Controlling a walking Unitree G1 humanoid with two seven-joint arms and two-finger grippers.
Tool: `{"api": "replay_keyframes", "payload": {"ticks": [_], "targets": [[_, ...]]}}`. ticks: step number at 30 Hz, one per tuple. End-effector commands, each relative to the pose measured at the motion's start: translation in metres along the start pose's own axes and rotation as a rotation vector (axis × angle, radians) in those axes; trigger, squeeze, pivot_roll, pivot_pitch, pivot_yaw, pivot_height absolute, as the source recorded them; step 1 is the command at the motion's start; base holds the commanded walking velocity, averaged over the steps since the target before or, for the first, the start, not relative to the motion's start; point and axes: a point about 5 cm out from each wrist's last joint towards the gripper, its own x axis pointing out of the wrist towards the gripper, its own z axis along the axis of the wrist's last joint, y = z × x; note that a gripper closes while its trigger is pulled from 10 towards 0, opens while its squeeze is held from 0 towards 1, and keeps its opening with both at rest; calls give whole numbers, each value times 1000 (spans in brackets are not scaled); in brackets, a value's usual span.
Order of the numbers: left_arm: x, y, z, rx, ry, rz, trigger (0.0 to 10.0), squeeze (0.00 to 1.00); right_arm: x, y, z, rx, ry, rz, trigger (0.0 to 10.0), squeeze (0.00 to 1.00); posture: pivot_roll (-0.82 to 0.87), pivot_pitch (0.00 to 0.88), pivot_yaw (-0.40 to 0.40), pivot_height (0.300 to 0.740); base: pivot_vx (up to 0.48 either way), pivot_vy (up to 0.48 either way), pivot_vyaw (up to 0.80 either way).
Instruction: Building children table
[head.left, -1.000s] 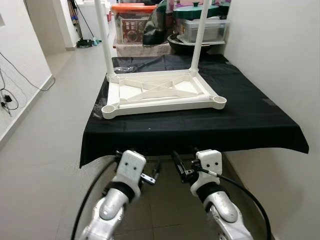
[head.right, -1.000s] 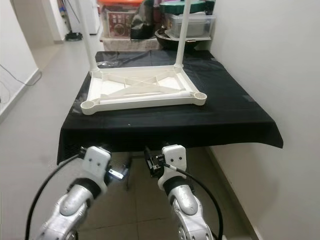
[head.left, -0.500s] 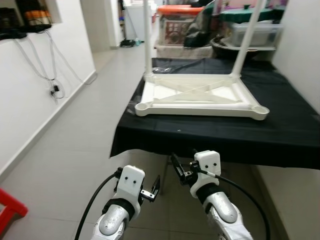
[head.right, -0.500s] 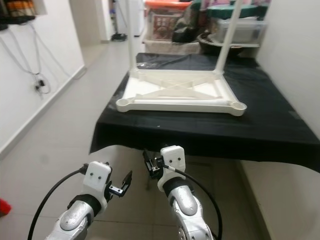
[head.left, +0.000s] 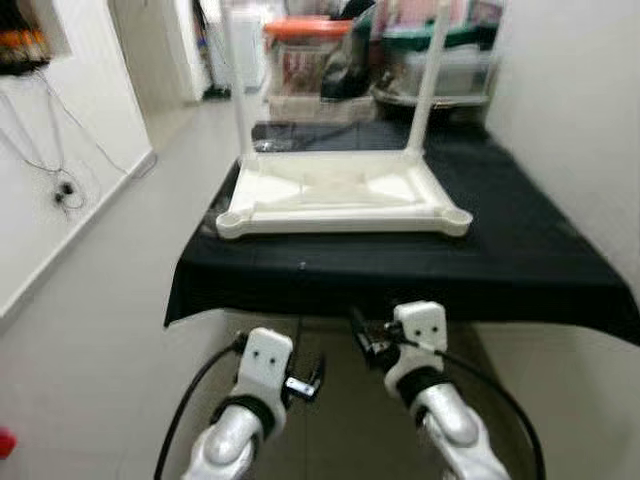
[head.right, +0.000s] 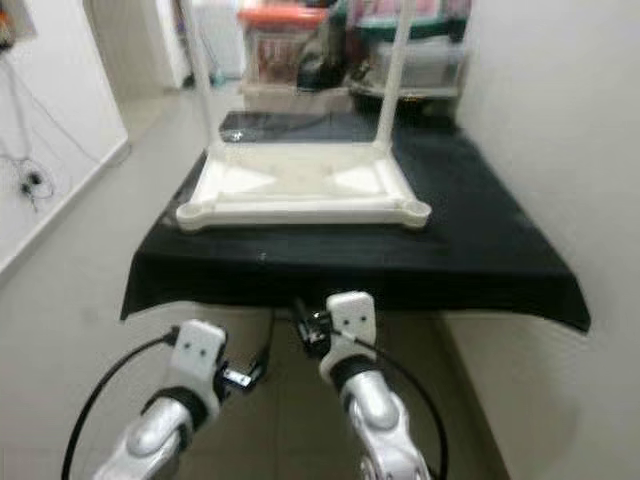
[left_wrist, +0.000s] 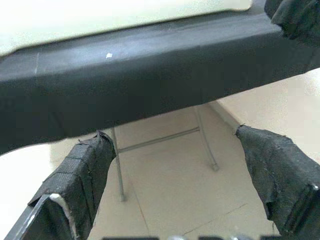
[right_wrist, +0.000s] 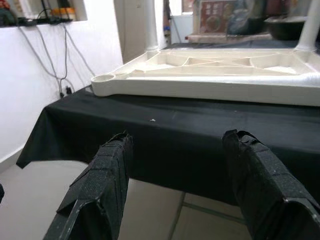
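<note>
An upside-down white plastic children's table (head.left: 340, 192) rests on the black-draped bench (head.left: 520, 265), two white legs (head.left: 426, 78) standing up from its far corners. In front of the bench's near edge, the left gripper (head.left: 312, 381) and right gripper (head.left: 362, 338) hang over the pale tiled floor (head.left: 90, 300), both with fingers (right_wrist: 102, 190) spread apart, grasping nothing.
</note>
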Motion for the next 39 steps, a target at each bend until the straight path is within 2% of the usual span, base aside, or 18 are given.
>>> {"api": "replay_keyframes", "payload": {"ticks": [1, 12, 39], "targets": [[-1, 4, -5, 0, 28, 16, 10000, 0, 0, 3, -1, 17, 9, 7, 10000, 0, 22, 58, -34, 740, 0, -465, 0], [-1, 5, -6, -7, 34, 18, 10000, 0, 0, 2, -2, 18, 13, 3, 10000, 0, 22, 61, -35, 740, 0, -452, 0], [-3, 5, -6, -26, 31, 25, 10000, 0, 1, -2, -1, 39, 13, -8, 10000, 0, 24, 60, -33, 740, 0, 0, 0]]}}
